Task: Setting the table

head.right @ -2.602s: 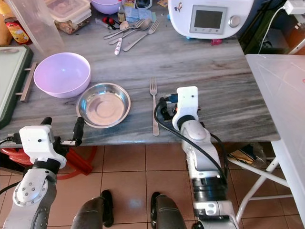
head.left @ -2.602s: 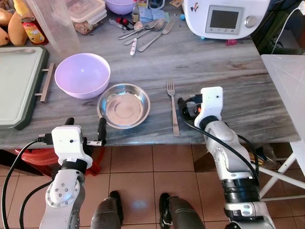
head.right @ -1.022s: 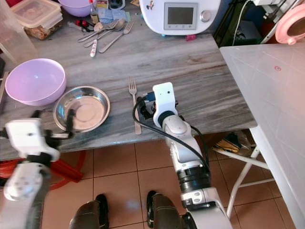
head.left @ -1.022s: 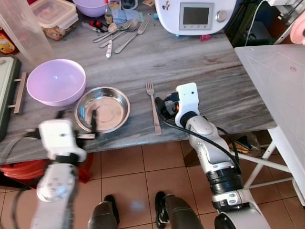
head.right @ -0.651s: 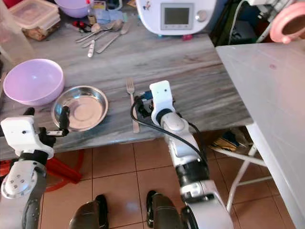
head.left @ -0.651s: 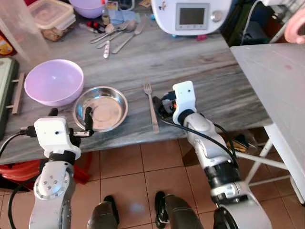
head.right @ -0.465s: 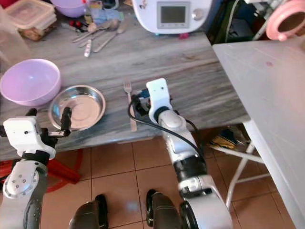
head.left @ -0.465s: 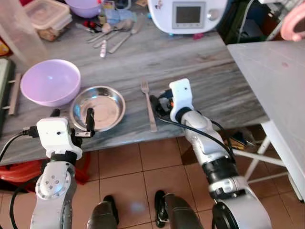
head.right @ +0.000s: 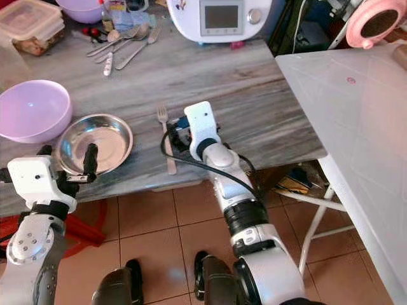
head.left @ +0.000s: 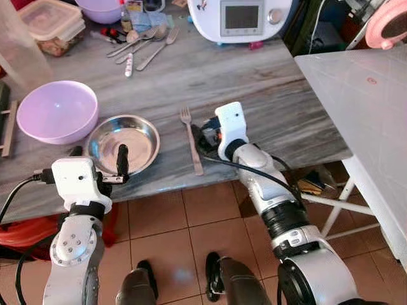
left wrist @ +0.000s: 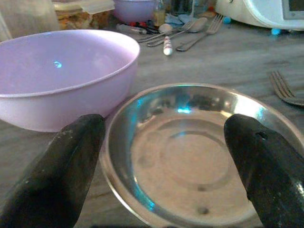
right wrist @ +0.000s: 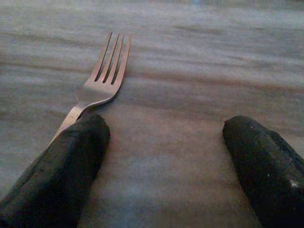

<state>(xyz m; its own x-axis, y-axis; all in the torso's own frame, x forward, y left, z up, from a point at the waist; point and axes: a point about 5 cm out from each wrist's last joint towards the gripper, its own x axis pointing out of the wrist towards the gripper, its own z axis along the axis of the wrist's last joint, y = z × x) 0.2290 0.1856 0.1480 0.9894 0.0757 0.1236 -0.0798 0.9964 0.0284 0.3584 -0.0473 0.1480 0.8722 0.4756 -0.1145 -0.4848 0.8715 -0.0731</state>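
With the right gripper (right wrist: 161, 156) released, its fingers (right wrist: 57, 166) spread beside the fork (right wrist: 102, 76), and the left gripper (left wrist: 166, 156) released before the steel plate (left wrist: 185, 147), withdraw both straight back, I think, without nudging either.

Shiny steel dish (head.left: 123, 143) and fork (head.left: 191, 140), glossy lilac plastic bowl (head.left: 57, 111), smooth grey-veined stone-look tabletop (head.left: 267, 95).

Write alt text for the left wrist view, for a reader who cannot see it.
The left gripper, its two black fingers spread wide, faces a shallow steel bowl on a grey wood-grain table. A lilac plastic bowl sits close beside it, a fork's tines show at the edge, and loose cutlery lies further back.
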